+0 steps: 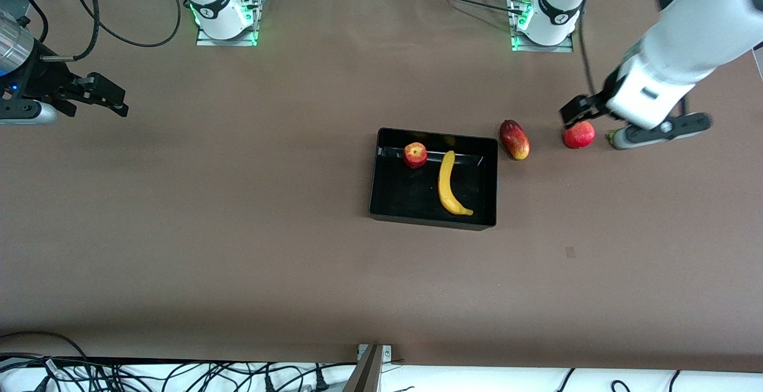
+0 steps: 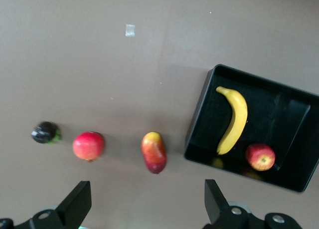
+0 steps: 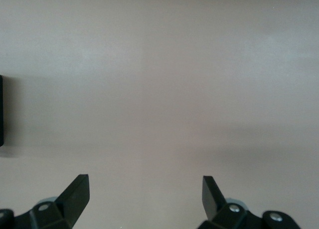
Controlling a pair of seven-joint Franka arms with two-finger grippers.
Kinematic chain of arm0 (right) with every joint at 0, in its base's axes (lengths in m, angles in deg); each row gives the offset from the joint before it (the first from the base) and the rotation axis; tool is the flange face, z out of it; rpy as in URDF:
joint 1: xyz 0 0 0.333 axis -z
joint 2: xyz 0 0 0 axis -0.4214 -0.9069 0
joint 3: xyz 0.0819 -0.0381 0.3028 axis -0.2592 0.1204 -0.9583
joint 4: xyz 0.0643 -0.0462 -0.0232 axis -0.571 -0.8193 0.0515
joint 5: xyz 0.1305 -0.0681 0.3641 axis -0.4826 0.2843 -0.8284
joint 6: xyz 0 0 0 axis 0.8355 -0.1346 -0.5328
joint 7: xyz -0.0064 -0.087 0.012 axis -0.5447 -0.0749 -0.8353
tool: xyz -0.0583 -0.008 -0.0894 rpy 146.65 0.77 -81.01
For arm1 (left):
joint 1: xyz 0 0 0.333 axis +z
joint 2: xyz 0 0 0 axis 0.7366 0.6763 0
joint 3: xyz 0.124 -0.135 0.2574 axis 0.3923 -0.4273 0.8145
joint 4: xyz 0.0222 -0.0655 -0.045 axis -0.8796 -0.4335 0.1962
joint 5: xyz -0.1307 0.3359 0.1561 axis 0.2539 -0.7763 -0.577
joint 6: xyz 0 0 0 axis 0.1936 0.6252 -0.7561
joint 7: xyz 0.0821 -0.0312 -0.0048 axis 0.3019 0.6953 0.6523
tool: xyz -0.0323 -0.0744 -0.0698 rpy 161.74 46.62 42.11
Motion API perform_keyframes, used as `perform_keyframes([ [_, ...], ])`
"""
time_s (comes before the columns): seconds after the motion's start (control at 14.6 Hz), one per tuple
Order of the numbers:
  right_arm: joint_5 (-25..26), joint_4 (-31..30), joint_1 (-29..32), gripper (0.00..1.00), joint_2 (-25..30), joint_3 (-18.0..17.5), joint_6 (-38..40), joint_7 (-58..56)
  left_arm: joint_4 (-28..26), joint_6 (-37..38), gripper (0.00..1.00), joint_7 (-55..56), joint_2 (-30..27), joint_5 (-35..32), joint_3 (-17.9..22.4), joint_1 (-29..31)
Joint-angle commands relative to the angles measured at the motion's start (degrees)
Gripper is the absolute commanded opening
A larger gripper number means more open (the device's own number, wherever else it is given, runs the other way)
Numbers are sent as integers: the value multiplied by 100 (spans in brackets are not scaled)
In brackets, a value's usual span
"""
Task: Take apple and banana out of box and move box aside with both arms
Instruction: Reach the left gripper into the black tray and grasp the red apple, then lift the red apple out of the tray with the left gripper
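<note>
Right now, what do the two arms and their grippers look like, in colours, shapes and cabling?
Both arms are white with rounded shells and dark joint bands; green lights glow at their bases. The left arm ends in a white wrist block and a black left gripper with wedge-shaped jaws. The right gripper is black too, beneath a silver cylinder with a blue light. Black cables trail near both bases.

Even, fairly bright overhead light covers the brown table (image 1: pixel 238 231); shadows are soft and short, with a darker band along the table's edge nearest the front camera; the glossy black box (image 1: pixel 387 195) shows pale glare streaks on its floor and faint fruit reflections in the left wrist view; the left arm (image 1: pixel 685 40) looks blurred; the right wrist view is washed-out and hazy.
</note>
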Motion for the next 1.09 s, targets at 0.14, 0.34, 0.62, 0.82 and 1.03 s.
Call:
perform_keyframes([
  [0.14, 37, 106, 75, 100, -35, -53, 80, -93, 62, -1194, 100, 2526, 1094, -381, -421, -470],
  [0.34, 37, 106, 75, 100, -35, -53, 80, -93, 54, -1845, 100, 3356, 1719, -567, -632, -690],
  [0.62, 37, 106, 75, 100, -35, -53, 80, -93, 54, -2172, 100, 3436, 2369, -558, -658, -1094],
  [0.82, 37, 106, 75, 100, -35, -53, 80, -93, 36, -2593, 100, 3654, 2765, -514, -658, -1437],
  [1.03, 37, 106, 75, 100, -35, -53, 80, -93, -165, -2830, 100, 3867, 2898, -550, -658, -1561],
])
